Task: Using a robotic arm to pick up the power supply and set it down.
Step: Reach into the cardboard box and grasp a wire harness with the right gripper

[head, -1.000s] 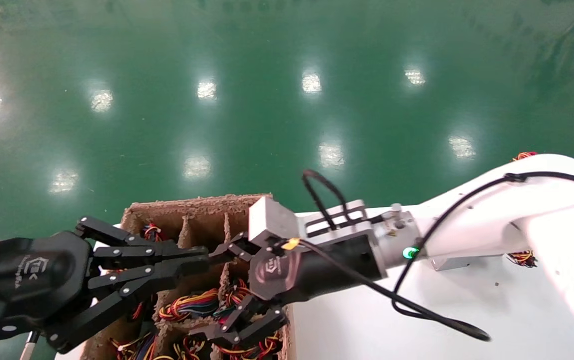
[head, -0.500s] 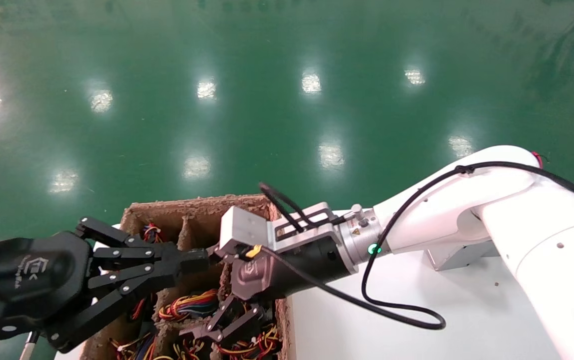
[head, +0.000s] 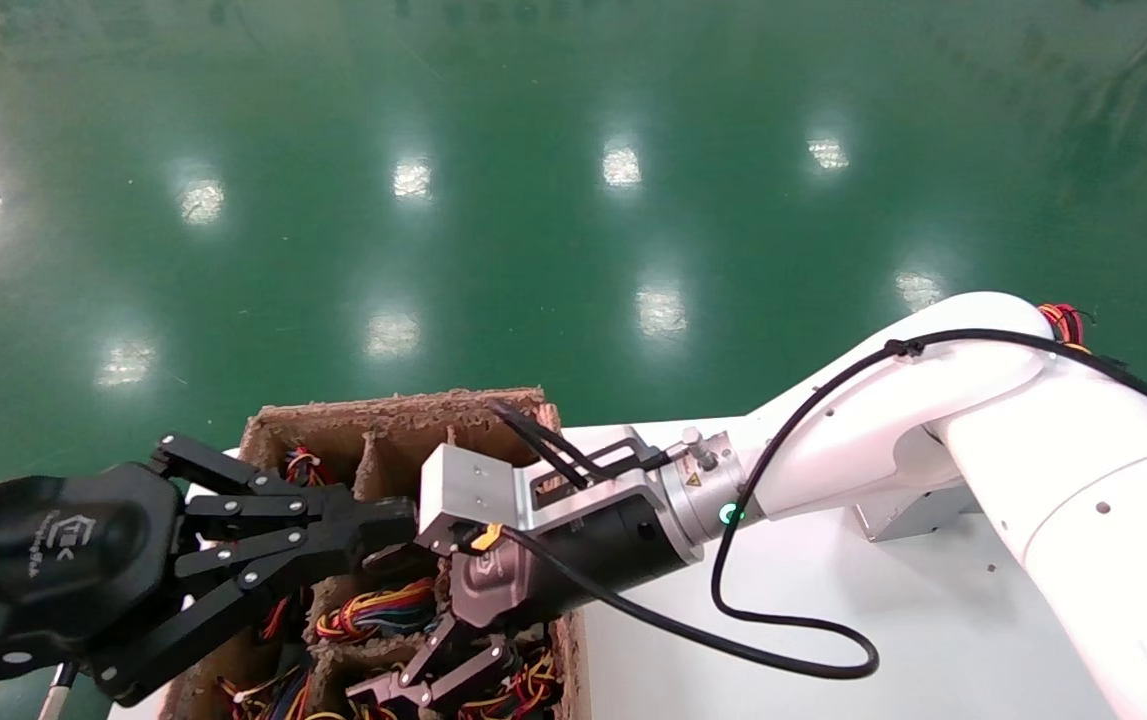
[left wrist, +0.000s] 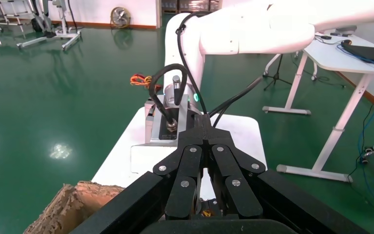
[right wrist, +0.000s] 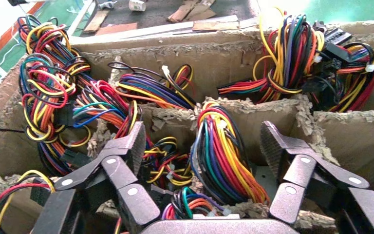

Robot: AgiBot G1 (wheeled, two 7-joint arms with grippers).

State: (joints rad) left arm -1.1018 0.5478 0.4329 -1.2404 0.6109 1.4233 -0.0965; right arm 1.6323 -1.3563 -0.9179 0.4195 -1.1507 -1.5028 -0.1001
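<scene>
Two claws over a cardboard crate (head: 388, 412), right claw (right wrist: 202, 146) wide open astride a red-yellow-black wire bundle (right wrist: 224, 156), left claw (head: 388, 522) closed, empty

Over the last second the robotic arm (head: 893, 430) has swung toward 9 o'clock and dipped, carrying its right pincer (head: 433, 670) lower into the cardboard box (head: 333, 420), fingers spread over a wire bundle (right wrist: 224, 156).
</scene>
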